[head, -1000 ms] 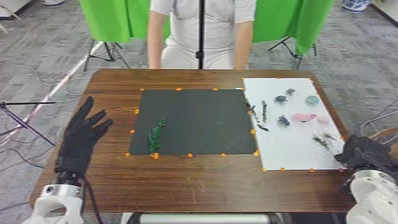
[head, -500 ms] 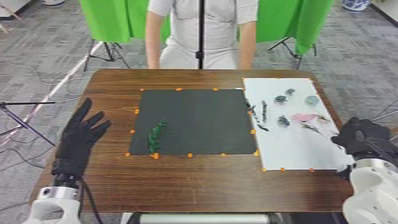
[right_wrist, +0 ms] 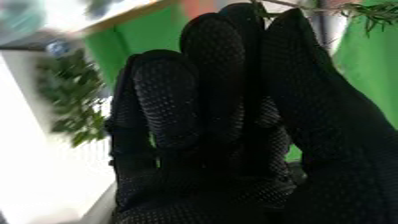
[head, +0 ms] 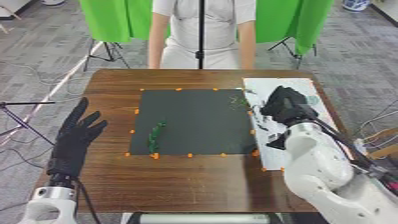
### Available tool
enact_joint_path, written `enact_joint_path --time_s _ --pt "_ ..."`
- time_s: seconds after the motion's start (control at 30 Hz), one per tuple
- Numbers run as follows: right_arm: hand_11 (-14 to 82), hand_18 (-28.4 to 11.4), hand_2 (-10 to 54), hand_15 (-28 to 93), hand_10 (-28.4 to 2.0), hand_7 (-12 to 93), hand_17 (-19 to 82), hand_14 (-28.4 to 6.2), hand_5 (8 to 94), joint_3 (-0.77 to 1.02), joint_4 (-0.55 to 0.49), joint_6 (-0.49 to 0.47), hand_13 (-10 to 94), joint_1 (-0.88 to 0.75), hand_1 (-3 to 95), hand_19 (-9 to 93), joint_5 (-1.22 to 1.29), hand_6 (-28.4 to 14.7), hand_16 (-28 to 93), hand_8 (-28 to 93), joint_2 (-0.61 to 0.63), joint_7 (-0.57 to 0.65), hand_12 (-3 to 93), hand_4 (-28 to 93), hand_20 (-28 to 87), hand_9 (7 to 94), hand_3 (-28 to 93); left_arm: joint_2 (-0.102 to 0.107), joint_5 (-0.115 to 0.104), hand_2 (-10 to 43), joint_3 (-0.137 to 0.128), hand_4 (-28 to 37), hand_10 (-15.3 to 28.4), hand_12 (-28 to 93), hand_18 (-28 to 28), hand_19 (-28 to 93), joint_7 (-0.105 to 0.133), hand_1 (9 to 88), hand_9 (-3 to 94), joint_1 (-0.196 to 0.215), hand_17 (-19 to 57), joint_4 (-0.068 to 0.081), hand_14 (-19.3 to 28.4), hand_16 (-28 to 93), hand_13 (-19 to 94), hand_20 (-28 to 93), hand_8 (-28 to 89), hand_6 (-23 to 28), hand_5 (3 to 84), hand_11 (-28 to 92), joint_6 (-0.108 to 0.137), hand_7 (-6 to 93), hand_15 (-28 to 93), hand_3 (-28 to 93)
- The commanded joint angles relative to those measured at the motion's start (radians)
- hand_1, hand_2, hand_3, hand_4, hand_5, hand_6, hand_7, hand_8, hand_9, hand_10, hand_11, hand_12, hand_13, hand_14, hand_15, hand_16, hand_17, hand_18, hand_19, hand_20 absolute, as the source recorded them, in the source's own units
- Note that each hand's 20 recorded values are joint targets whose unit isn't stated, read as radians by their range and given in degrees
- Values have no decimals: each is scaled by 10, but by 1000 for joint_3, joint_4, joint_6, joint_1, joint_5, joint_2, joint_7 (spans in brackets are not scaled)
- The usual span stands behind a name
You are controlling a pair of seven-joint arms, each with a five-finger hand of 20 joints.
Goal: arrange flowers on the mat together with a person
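In the head view my right hand [head: 289, 106] is over the white sheet [head: 273, 161], pinching a thin stem whose wispy green sprig [head: 238, 102] extends over the upper right edge of the black mat [head: 194, 122]. In the right wrist view my right hand [right_wrist: 213, 105] has the stem between thumb and fingertips, with the needle-like green sprig [right_wrist: 378, 11] beyond the thumb. A dark green leafy stem [head: 155, 137] lies upright along the black mat's left part. At the table's left side, my left hand [head: 75, 137] is open, fingers straight.
The right arm and hand cover much of the white sheet and the flowers on it. Small orange tabs [head: 155, 156] line the black mat's edges. The brown table [head: 191, 187] surrounds both.
My right hand, holding the sprig, has swung left and toward the far side, from the white sheet's right edge to its left part. My left hand has barely moved.
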Motion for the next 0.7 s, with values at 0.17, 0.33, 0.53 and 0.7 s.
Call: enact_joint_path --time_s 0.17,0.33,0.53,0.7 --pt "422 -212 -90 708 -106 199 255 -90 855 -320 108 -130 712 246 533 756 -15 24 210 60 -239 16 237 -199 335 840 586 -13 8 38 5 -280 124 124 265 478 -22 222 286 -17 -101 -5 193 -5 242 2 -101 -33 227 103 -6 128 237 766" --pt "427 -215 -90 715 -108 200 254 -95 857 -360 142 -211 712 255 533 760 -23 22 209 61 -277 57 237 -197 333 842 585 -19 14 37 7 -280 125 124 265 477 -33 223 287 -23 -101 -5 192 -6 242 3 -102 -33 227 103 -17 129 236 767" --pt "446 -223 -88 736 -113 204 253 -109 865 -408 168 -283 715 269 526 776 -31 12 209 74 -309 92 240 -177 330 846 582 -23 17 37 13 -280 125 125 265 477 -39 223 287 -36 -101 -1 193 -6 242 3 -102 -32 227 103 -25 128 234 767" --pt "469 -233 -78 759 -115 207 259 -121 883 -429 151 -304 722 282 512 793 -10 4 211 92 -311 100 245 -166 325 857 583 -22 20 37 14 -280 124 124 265 477 -39 224 286 -33 -101 -5 192 -5 242 3 -102 -32 227 103 -26 128 234 768"
